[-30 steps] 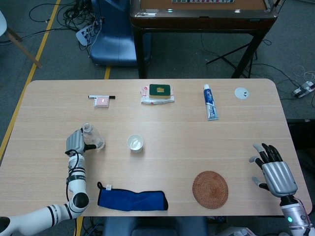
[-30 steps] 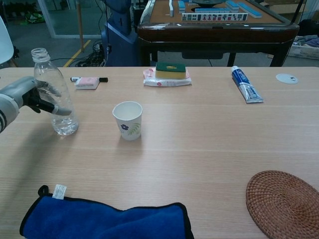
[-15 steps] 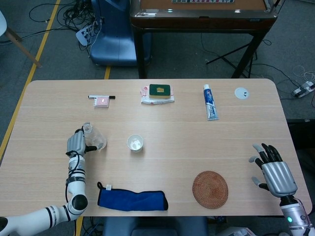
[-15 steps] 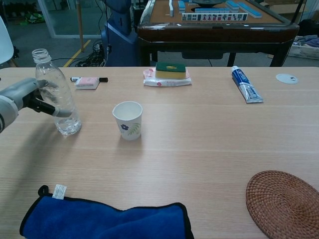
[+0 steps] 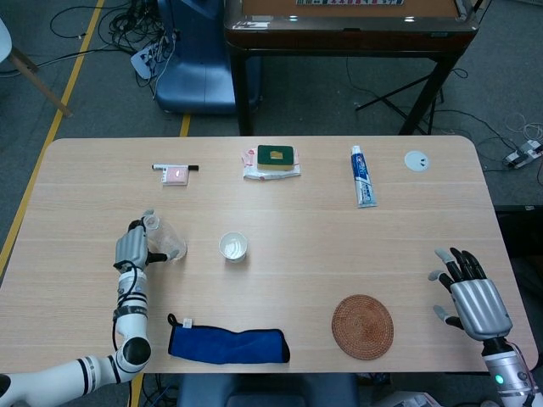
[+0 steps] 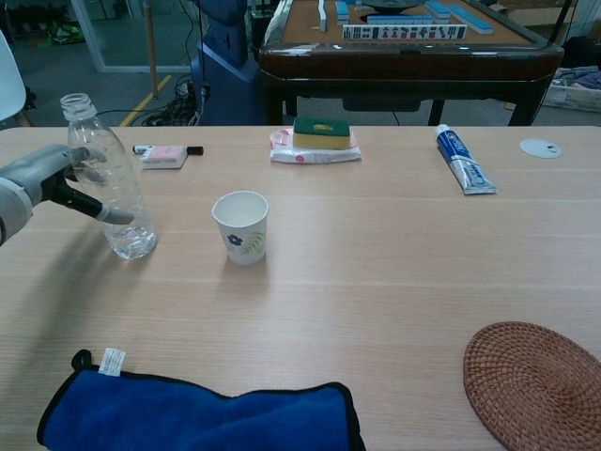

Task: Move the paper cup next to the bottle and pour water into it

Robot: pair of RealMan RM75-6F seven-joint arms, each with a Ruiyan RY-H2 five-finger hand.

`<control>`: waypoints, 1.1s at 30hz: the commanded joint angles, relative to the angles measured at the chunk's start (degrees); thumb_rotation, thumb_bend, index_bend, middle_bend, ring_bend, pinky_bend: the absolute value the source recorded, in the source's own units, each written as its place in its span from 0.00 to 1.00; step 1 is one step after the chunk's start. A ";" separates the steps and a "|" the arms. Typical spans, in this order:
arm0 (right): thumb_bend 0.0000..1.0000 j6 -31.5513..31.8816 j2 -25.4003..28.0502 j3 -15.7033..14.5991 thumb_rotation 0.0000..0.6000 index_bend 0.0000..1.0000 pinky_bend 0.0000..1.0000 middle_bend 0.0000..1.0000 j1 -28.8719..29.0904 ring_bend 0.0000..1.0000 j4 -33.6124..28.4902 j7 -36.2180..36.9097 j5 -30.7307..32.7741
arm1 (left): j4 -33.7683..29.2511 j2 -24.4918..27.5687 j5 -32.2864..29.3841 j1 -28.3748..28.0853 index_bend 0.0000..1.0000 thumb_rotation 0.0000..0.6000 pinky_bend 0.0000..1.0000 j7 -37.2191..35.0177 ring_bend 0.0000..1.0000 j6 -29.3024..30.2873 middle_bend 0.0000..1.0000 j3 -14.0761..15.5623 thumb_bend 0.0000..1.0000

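Observation:
A clear, uncapped plastic bottle stands at the table's left, a little water in its bottom. My left hand grips it from the left side; the same hand and bottle show in the head view. A white paper cup with a leaf print stands upright and looks empty, a short way right of the bottle, also seen as the cup from above. My right hand hovers open over the table's near right corner, fingers spread, holding nothing.
A blue cloth lies at the near edge, a woven coaster at the near right. Along the far side lie a marker and eraser, a sponge on a packet, a toothpaste tube and a white lid.
My left hand has shifted the bottle slightly to the right, toward the cup, and tipped it a little. The cup and my right hand have not moved.

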 commanded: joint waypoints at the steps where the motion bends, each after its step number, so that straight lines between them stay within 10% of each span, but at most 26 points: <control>1: 0.19 0.00 0.02 0.00 1.00 0.39 0.08 0.10 0.00 0.00 -0.01 0.02 0.01 | -0.11 0.06 -0.07 0.02 0.07 1.00 0.24 0.07 0.09 0.08 0.19 0.06 0.03; 33: 0.19 -0.12 0.04 -0.15 1.00 0.39 0.08 0.10 0.00 0.00 -0.24 -0.32 -0.11 | -6.20 3.29 -0.73 0.85 0.00 1.00 0.19 3.03 0.01 1.55 0.10 2.58 0.00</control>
